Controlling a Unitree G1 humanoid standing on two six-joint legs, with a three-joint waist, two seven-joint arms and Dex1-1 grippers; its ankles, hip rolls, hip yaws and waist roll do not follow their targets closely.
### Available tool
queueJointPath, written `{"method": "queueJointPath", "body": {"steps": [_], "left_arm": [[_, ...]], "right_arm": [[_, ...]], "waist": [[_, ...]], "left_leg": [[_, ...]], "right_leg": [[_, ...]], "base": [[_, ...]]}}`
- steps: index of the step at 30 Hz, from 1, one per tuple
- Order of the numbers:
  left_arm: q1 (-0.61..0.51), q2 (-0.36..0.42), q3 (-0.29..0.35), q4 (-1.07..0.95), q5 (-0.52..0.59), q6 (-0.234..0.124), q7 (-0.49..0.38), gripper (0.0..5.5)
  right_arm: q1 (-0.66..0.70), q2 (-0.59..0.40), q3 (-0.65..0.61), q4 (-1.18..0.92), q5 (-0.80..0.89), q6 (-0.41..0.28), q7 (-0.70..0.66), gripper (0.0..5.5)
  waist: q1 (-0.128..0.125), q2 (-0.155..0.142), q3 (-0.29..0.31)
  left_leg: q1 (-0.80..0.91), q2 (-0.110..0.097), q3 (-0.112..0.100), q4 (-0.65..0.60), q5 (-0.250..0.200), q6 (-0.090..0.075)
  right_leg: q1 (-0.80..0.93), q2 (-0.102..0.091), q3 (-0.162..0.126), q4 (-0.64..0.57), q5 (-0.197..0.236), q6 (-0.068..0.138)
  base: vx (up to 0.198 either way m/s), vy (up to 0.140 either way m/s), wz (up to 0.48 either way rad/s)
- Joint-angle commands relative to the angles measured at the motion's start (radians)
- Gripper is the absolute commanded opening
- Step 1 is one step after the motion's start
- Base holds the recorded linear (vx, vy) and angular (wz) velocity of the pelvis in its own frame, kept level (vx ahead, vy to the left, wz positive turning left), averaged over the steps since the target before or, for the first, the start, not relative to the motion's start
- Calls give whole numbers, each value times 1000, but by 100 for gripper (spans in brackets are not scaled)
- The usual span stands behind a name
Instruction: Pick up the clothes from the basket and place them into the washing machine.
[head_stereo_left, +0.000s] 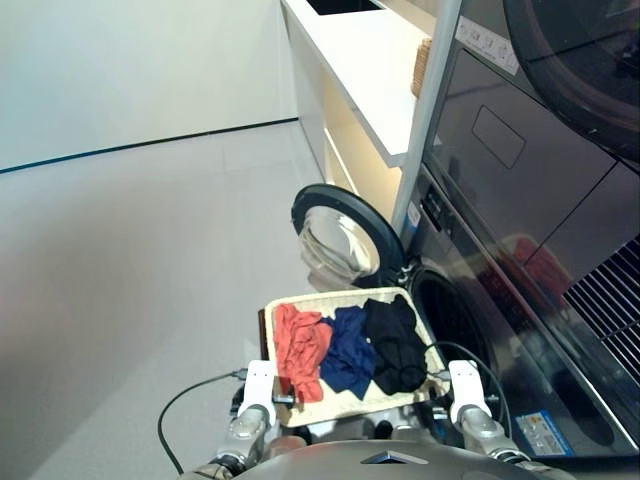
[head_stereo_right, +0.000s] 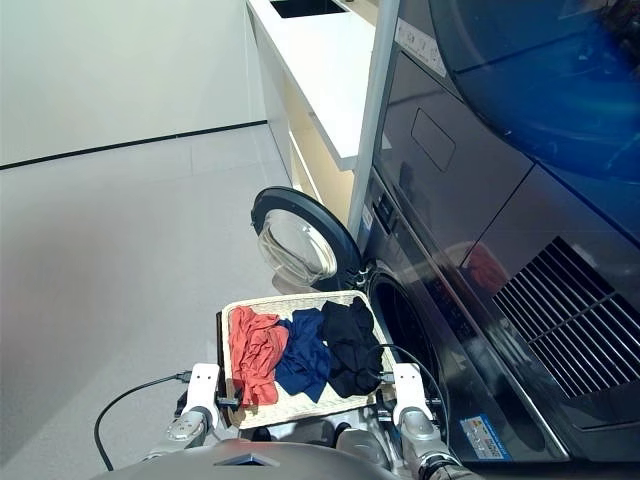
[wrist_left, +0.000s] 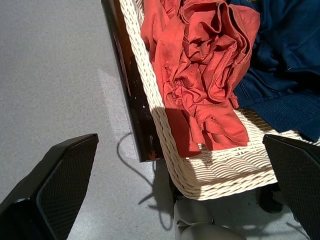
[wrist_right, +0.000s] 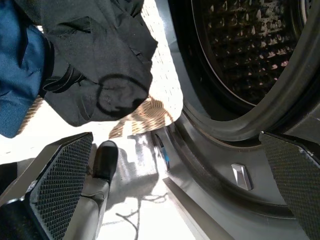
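Open pincers (head_stereo_left: 258, 385) flank the basket (head_stereo_left: 330, 297) holding three clothes (head_stereo_left: 349, 347).

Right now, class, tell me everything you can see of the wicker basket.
The wicker basket is a shallow rectangular tray of cream woven wicker with a low rim and rounded corners. It sits level before the washing machine's open drum, on a dark support showing along its left edge. Three crumpled garments lie side by side in it: orange-red, navy blue, black. Neither gripper touches it.
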Motion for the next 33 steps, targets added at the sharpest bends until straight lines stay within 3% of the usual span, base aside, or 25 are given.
{"method": "queueJointPath", "body": {"steps": [1,20,29,33], "left_arm": [[-53,17,32,14,-4,-51,3,550],[-84,16,42,17,-36,-35,0,550],[-183,38,21,-52,-82,-57,41,550],[-249,55,-2,-112,-96,-67,86,550]], "right_arm": [[-76,17,23,-19,-28,-40,-4,550],[-100,16,35,-44,-11,-41,5,550],[-163,5,95,-171,34,-61,3,550],[-204,-9,111,-265,89,-82,-4,550]], "waist": [[-26,-52,6],[-42,-40,28],[-70,-33,94],[-76,-24,142]], "left_leg": [[26,-28,23,14,-34,-24],[-15,-24,39,23,-26,-20],[-190,-5,57,72,9,-20],[-298,-3,59,129,6,-11]], "right_leg": [[128,-38,40,-236,145,113],[70,-40,54,-219,151,112],[-141,-61,89,-172,183,114],[-285,-69,105,-77,180,105]], "base": [[0,0,0],[0,0,0],[-31,10,-58],[-16,32,-65]]}}
